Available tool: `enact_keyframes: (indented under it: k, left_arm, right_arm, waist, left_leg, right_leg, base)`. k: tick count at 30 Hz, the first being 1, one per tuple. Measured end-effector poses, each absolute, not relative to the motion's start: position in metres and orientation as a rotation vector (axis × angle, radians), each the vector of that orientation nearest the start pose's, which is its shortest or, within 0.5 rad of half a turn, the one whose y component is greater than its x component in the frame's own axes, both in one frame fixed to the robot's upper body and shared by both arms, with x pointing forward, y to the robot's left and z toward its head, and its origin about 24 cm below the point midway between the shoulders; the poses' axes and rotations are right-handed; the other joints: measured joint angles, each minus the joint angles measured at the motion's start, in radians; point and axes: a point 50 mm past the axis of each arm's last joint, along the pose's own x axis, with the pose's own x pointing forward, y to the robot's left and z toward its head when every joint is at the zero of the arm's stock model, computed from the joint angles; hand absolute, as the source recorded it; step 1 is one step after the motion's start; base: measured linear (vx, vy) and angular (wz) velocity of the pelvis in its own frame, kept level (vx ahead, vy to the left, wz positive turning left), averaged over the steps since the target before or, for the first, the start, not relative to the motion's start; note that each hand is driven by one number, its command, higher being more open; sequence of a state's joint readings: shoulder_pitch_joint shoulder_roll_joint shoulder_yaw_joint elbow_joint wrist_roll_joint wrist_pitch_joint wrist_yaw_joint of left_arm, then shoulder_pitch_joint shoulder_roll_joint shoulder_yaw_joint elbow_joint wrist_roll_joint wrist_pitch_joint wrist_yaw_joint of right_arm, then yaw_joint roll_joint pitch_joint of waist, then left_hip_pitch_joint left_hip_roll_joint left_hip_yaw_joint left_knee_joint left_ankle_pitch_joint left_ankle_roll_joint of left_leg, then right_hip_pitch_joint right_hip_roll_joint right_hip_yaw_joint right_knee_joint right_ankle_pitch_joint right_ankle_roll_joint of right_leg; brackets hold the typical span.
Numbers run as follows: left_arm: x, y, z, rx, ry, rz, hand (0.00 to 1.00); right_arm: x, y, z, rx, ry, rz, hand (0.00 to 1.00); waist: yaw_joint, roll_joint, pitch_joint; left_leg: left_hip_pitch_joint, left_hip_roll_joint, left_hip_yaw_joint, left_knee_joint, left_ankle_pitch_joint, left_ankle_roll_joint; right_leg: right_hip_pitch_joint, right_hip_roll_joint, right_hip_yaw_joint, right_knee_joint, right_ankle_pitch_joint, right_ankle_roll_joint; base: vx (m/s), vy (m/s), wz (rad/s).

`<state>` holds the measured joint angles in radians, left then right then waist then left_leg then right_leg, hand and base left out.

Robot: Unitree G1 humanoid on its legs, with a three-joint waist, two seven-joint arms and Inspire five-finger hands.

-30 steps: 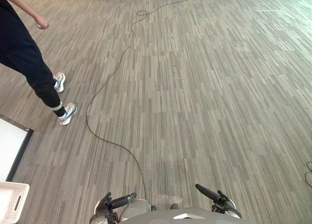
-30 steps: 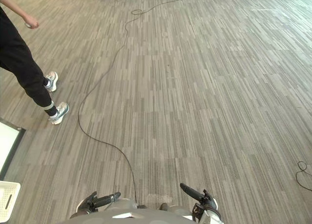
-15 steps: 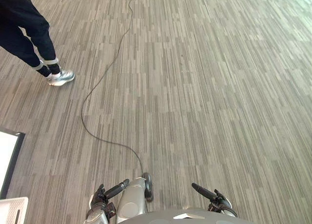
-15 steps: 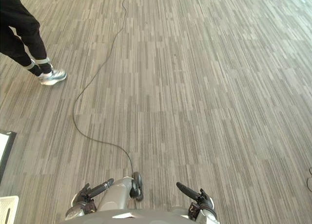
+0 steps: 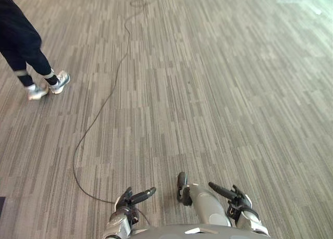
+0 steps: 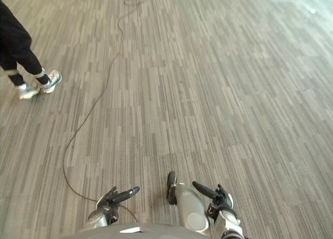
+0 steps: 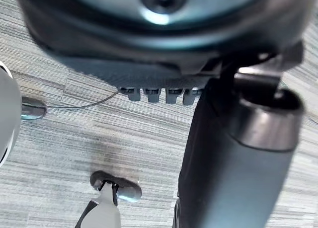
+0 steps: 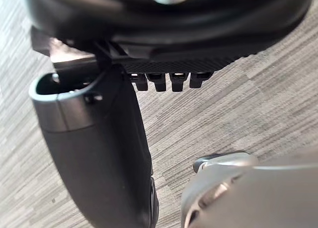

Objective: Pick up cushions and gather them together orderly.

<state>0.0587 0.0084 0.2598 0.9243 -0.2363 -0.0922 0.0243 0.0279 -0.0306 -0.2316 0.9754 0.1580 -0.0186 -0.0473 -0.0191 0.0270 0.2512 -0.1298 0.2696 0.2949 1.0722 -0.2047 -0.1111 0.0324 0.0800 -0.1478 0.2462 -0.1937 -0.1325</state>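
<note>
Floor of striped carpet lies ahead. Left robot hand and right robot hand hang low, both released and empty. Person's legs stand far left

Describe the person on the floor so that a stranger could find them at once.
Look over the wide grey striped floor ahead of the robot. At its far left side stands a person, seen from the waist down. Dark trousers and light sneakers set them apart.

Left hand: dark bulk above the floor, holding nothing.
Thumb: thick, dark, standing out beside the fingers.
Floor: grey striped carpet.
</note>
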Motion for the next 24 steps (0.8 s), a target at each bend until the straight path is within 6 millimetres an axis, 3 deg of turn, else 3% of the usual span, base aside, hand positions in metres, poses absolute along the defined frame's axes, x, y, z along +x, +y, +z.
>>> enact_keyframes:
  k: [2, 3, 4, 5, 7, 9, 10, 12, 13, 14, 15, 16, 17, 18, 19, 20, 21, 22, 23, 24]
  left_arm:
    - [0.131, 0.197, -0.142, -0.305, 0.835, 0.421, 1.0]
    - [0.131, 0.198, -0.142, -0.303, 0.83, 0.422, 1.0]
    - [0.131, 0.198, -0.142, -0.305, 0.833, 0.423, 1.0]
    - [0.128, 0.197, -0.144, -0.307, 0.846, 0.428, 1.0]
    - [0.126, 0.197, -0.144, -0.314, 0.851, 0.443, 1.0]
    - [0.12, 0.204, -0.146, -0.305, 0.864, 0.464, 1.0]
    - [0.117, 0.206, -0.146, -0.298, 0.87, 0.471, 1.0]
    - [0.118, 0.212, -0.145, -0.274, 0.871, 0.468, 1.0]
    - [0.117, 0.215, -0.145, -0.257, 0.878, 0.463, 1.0]
    - [0.118, 0.216, -0.146, -0.227, 0.898, 0.442, 1.0]
    - [0.119, 0.215, -0.147, -0.218, 0.905, 0.433, 1.0]
    - [0.121, 0.213, -0.148, -0.197, 0.921, 0.412, 1.0]
    - [0.12, 0.212, -0.148, -0.195, 0.925, 0.409, 1.0]
    - [0.121, 0.208, -0.149, -0.199, 0.928, 0.403, 1.0]
    - [0.122, 0.207, -0.149, -0.2, 0.927, 0.398, 1.0]
    - [0.127, 0.202, -0.148, -0.192, 0.923, 0.371, 1.0]
    - [0.127, 0.202, -0.148, -0.192, 0.922, 0.371, 1.0]
    - [0.129, 0.2, -0.148, -0.195, 0.924, 0.365, 1.0]
    - [0.131, 0.193, -0.15, -0.199, 0.939, 0.343, 1.0]
    - [0.135, 0.189, -0.149, -0.178, 0.942, 0.305, 1.0]
  right_arm:
    - [0.126, -0.195, -0.15, 0.209, 0.968, -0.363, 1.0]
    - [0.125, -0.195, -0.151, 0.215, 0.972, -0.375, 1.0]
    - [0.125, -0.195, -0.151, 0.218, 0.973, -0.38, 1.0]
    - [0.123, -0.195, -0.151, 0.222, 0.975, -0.386, 1.0]
    - [0.116, -0.196, -0.153, 0.218, 0.994, -0.397, 1.0]
    - [0.101, -0.192, -0.159, 0.227, 1.045, -0.418, 1.0]
    - [0.096, -0.19, -0.16, 0.234, 1.057, -0.423, 1.0]
    - [0.093, -0.184, -0.161, 0.25, 1.067, -0.42, 1.0]
    - [0.093, -0.178, -0.162, 0.267, 1.069, -0.411, 1.0]
    - [0.095, -0.178, -0.161, 0.268, 1.059, -0.397, 1.0]
    - [0.096, -0.178, -0.161, 0.268, 1.051, -0.391, 1.0]
    - [0.102, -0.182, -0.158, 0.257, 1.028, -0.385, 1.0]
    - [0.103, -0.184, -0.157, 0.252, 1.021, -0.385, 1.0]
    - [0.107, -0.187, -0.155, 0.246, 0.995, -0.387, 1.0]
    - [0.11, -0.187, -0.154, 0.244, 0.981, -0.388, 1.0]
    - [0.116, -0.189, -0.15, 0.245, 0.945, -0.393, 1.0]
    - [0.116, -0.189, -0.15, 0.245, 0.944, -0.393, 1.0]
    - [0.119, -0.19, -0.149, 0.247, 0.931, -0.397, 1.0]
    - [0.123, -0.193, -0.148, 0.248, 0.926, -0.405, 1.0]
    - [0.124, -0.193, -0.149, 0.251, 0.929, -0.406, 1.0]
  waist:
    - [0.016, -0.009, -0.001]
    - [0.024, -0.011, -0.003]
    - [0.026, -0.012, -0.003]
    - [0.03, -0.015, -0.003]
    - [0.036, -0.013, -0.008]
    - [0.051, -0.035, -0.036]
    - [0.052, -0.046, -0.056]
    - [0.059, -0.079, -0.081]
    - [0.059, -0.103, -0.094]
    - [0.057, -0.11, -0.091]
    - [0.053, -0.108, -0.088]
    - [0.043, -0.105, -0.082]
    - [0.041, -0.098, -0.078]
    - [0.03, -0.088, -0.075]
    - [0.024, -0.084, -0.073]
    - [0.011, -0.076, -0.067]
    - [0.011, -0.075, -0.067]
    - [0.011, -0.074, -0.064]
    - [0.001, -0.068, -0.06]
    - [-0.012, -0.068, -0.059]
  left_leg:
    - [-0.041, 0.003, 0.024, -0.069, -0.028, 0.019]
    - [-0.09, -0.025, 0.022, -0.288, -0.04, 0.034]
    - [-0.1, -0.039, 0.016, -0.379, -0.037, 0.036]
    - [-0.123, -0.074, -0.02, -0.583, -0.016, 0.019]
    - [-0.155, -0.104, -0.088, -0.782, 0.038, 0.009]
    - [-0.177, -0.125, -0.107, -0.763, 0.161, 0.039]
    - [-0.199, -0.136, -0.113, -0.713, 0.186, 0.074]
    - [-0.207, -0.149, -0.086, -0.623, 0.118, 0.092]
    - [-0.176, -0.169, -0.057, -0.601, 0.065, 0.106]
    - [-0.119, -0.188, -0.03, -0.599, 0.013, 0.125]
    - [-0.095, -0.194, -0.023, -0.601, -0.005, 0.13]
    - [-0.009, -0.2, 0.004, -0.618, -0.048, 0.135]
    - [0.025, -0.2, 0.014, -0.631, -0.054, 0.137]
    - [0.106, -0.199, 0.032, -0.689, -0.063, 0.134]
    - [0.137, -0.198, 0.041, -0.719, -0.065, 0.131]
    - [0.216, -0.192, 0.068, -0.788, -0.078, 0.11]
    - [0.218, -0.191, 0.068, -0.788, -0.079, 0.11]
    - [0.253, -0.191, 0.085, -0.814, -0.085, 0.102]
    - [0.337, -0.19, 0.134, -0.884, -0.088, 0.092]
    - [0.372, -0.202, 0.144, -0.924, -0.087, 0.089]
  right_leg:
    - [0.047, -0.002, 0.031, -0.034, 0.001, 0.009]
    - [0.114, -0.022, 0.08, -0.079, -0.005, 0.036]
    - [0.132, -0.033, 0.1, -0.089, -0.009, 0.044]
    - [0.167, -0.062, 0.144, -0.116, -0.023, 0.068]
    - [0.206, -0.091, 0.183, -0.144, -0.055, 0.116]
    - [0.24, -0.136, 0.215, -0.144, -0.109, 0.16]
    - [0.23, -0.153, 0.218, -0.118, -0.114, 0.169]
    - [0.188, -0.188, 0.226, 0.004, -0.122, 0.186]
    - [0.128, -0.214, 0.229, 0.173, -0.119, 0.199]
    - [0.026, -0.243, 0.229, 0.434, -0.052, 0.257]
    - [-0.019, -0.254, 0.229, 0.535, -0.015, 0.267]
    - [-0.131, -0.273, 0.2, 0.773, -0.014, 0.267]
    - [-0.165, -0.277, 0.178, 0.816, -0.021, 0.256]
    - [-0.241, -0.281, 0.109, 0.863, -0.04, 0.223]
    - [-0.272, -0.28, 0.073, 0.859, -0.048, 0.211]
    - [-0.372, -0.273, -0.035, 0.803, -0.066, 0.183]
    - [-0.374, -0.273, -0.036, 0.802, -0.066, 0.183]
    - [-0.41, -0.267, -0.088, 0.741, -0.071, 0.175]
    - [-0.441, -0.239, -0.224, 0.48, -0.057, 0.158]
    - [-0.447, -0.21, -0.293, 0.264, -0.001, 0.142]
  base:
    - [0.38, 0.049, -0.72]
    - [0.45, 0.109, -0.72]
    - [0.56, 0.176, -1.09]
    - [0.39, 0.163, -0.87]
    - [0.59, 0.3, -0.79]
    - [0.54, 0.298, -0.54]
    - [0.64, 0.354, -0.42]
    - [0.63, 0.357, -0.38]
    - [0.71, 0.423, -0.46]
    - [0.69, 0.415, -0.41]
    - [0.66, 0.383, -0.46]
    - [0.41, 0.218, -0.34]
    - [0.5, 0.225, -0.48]
    - [0.39, 0.149, -0.33]
    - [0.56, 0.173, -0.51]
    - [0.46, 0.118, -0.32]
    - [0.36, 0.086, -0.43]
    - [0.41, 0.07, -0.52]
    - [0.66, 0.068, -0.59]
    - [0.78, 0.055, -0.41]
